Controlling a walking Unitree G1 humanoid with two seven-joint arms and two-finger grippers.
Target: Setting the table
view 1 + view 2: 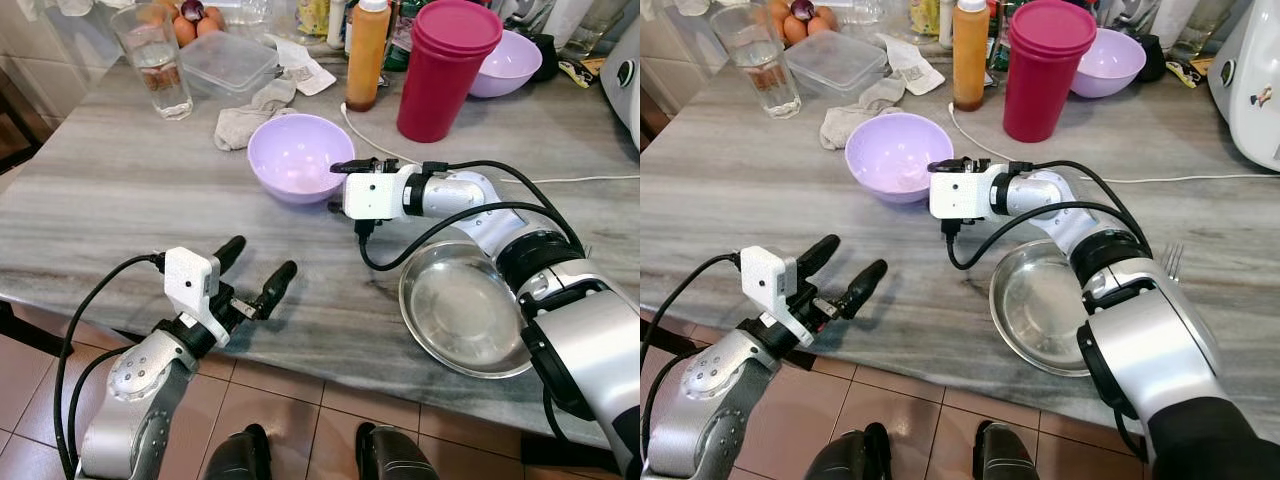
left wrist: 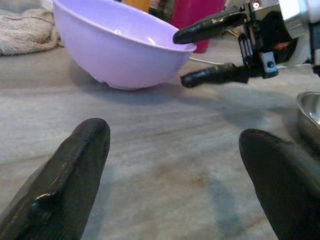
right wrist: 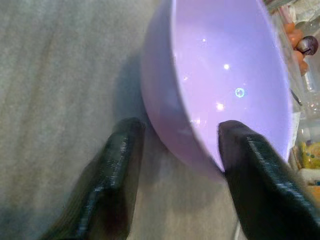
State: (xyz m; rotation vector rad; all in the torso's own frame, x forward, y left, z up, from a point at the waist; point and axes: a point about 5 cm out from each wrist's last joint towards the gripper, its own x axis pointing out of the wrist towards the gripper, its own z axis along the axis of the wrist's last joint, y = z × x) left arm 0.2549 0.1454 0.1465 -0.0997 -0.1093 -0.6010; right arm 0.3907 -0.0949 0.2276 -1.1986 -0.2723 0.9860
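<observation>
A lilac bowl (image 1: 298,155) stands upright on the grey marble table (image 1: 120,190), near its middle. My right gripper (image 1: 336,188) is at the bowl's right rim, open. In the right wrist view its jaws straddle the rim (image 3: 175,132): one finger (image 3: 250,165) over the inside, the other (image 3: 117,170) outside and apart from the wall. A steel bowl (image 1: 465,310) lies under my right forearm near the front edge. My left gripper (image 1: 263,255) hovers open and empty over the table's front edge, pointing toward the lilac bowl (image 2: 117,45).
Behind the bowl lie a grey cloth (image 1: 250,115), a glass (image 1: 155,60), a plastic box (image 1: 228,60), an orange bottle (image 1: 366,55), a red tumbler (image 1: 445,70) and a second lilac bowl (image 1: 505,62). A white cable (image 1: 590,180) crosses the table. A fork (image 1: 1170,262) lies at the right.
</observation>
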